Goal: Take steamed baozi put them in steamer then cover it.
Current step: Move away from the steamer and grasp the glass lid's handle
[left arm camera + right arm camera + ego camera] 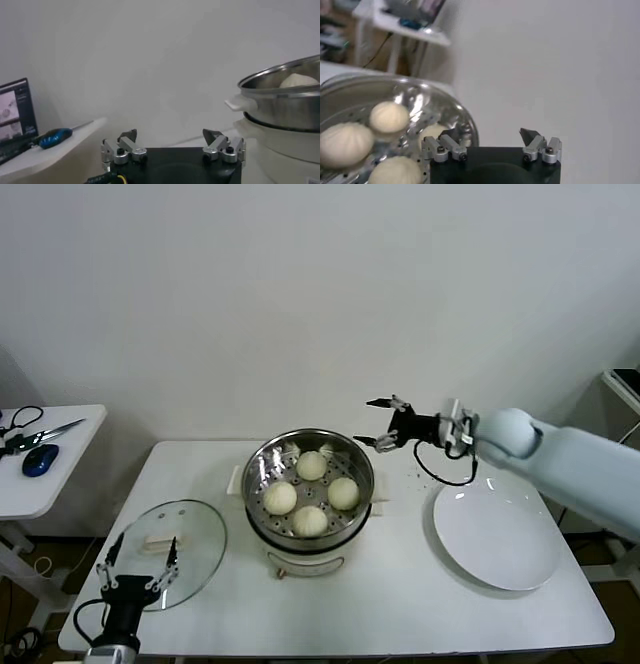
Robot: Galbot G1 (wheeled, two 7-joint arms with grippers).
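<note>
White table (pixel 400 604): round steel steamer (pixel 262 474).

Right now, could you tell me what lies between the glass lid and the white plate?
In the head view, the steamer holding four buns stands between the lid and the plate.

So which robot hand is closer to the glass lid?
The left. The left gripper hovers open over the near edge of the glass lid, beside the steamer. The right gripper is open too, away past the steamer's far side.
</note>
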